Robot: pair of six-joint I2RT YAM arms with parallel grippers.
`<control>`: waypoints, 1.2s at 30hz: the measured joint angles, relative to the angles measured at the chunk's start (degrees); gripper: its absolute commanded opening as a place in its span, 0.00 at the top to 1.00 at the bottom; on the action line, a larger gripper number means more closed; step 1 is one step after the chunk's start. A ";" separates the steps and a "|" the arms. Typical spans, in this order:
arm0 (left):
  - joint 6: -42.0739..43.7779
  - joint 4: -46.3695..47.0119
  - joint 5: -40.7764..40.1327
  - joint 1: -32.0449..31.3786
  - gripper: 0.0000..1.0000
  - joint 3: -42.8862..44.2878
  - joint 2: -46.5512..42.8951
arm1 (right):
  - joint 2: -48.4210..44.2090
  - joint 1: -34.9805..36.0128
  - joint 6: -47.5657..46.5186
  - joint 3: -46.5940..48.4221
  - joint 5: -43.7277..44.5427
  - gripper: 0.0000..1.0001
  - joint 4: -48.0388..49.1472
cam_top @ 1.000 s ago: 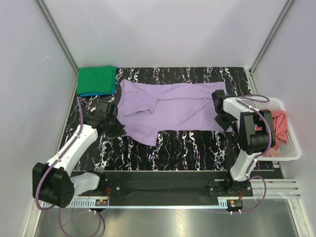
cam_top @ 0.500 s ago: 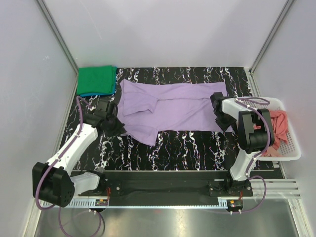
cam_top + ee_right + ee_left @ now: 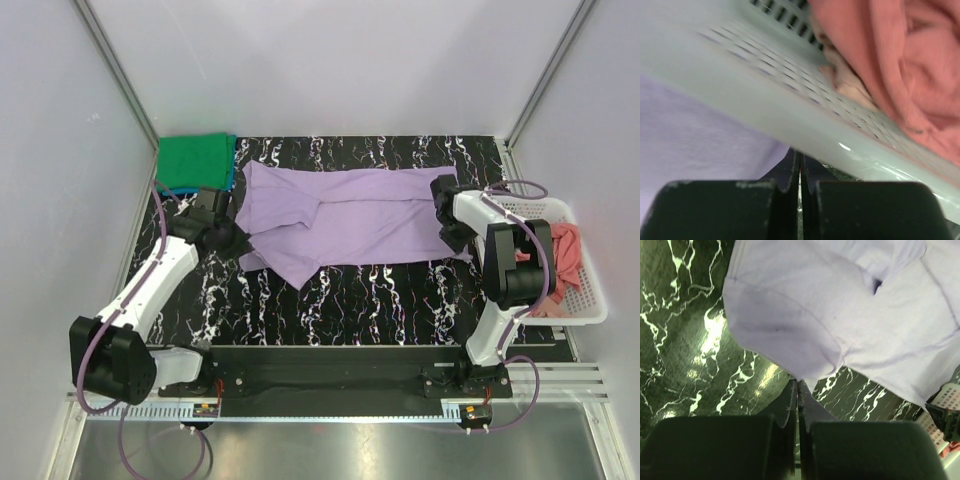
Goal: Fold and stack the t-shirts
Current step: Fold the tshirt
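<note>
A light purple t-shirt (image 3: 350,220) lies spread across the black marbled table. My left gripper (image 3: 238,240) is shut on its near left edge, and the cloth is pinched at the fingertips in the left wrist view (image 3: 799,382). My right gripper (image 3: 449,232) is shut at the shirt's right edge, close beside the basket. In the right wrist view (image 3: 800,156) the purple cloth (image 3: 700,125) meets its tips. A folded bright green t-shirt (image 3: 195,162) lies on a blue one (image 3: 232,173) at the far left corner. A salmon pink t-shirt (image 3: 568,255) sits in the basket.
A white lattice basket (image 3: 590,305) stands at the right table edge; its wall (image 3: 790,95) fills the right wrist view just above the fingers. Grey enclosure walls stand on the left, far and right sides. The arm bases sit at the near edge.
My left gripper has moved a little away from me with the shirt's near left edge. My right gripper has shifted slightly right and farther back, towards the basket.
</note>
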 measured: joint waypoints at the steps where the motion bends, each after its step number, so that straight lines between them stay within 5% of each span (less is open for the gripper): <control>1: 0.04 0.28 -0.02 0.35 1.00 0.37 0.57 | 0.02 -0.13 -1.75 1.27 -0.02 1.00 -0.02; 16: 3.78 3.72 1.36 8.07 1.00 14.80 15.96 | 9.29 -1.40 -19.74 18.36 -1.70 1.00 1.07; 36: 7.52 6.16 5.62 10.91 1.00 29.81 31.19 | 18.69 -3.37 -27.36 33.24 -5.99 1.00 -0.13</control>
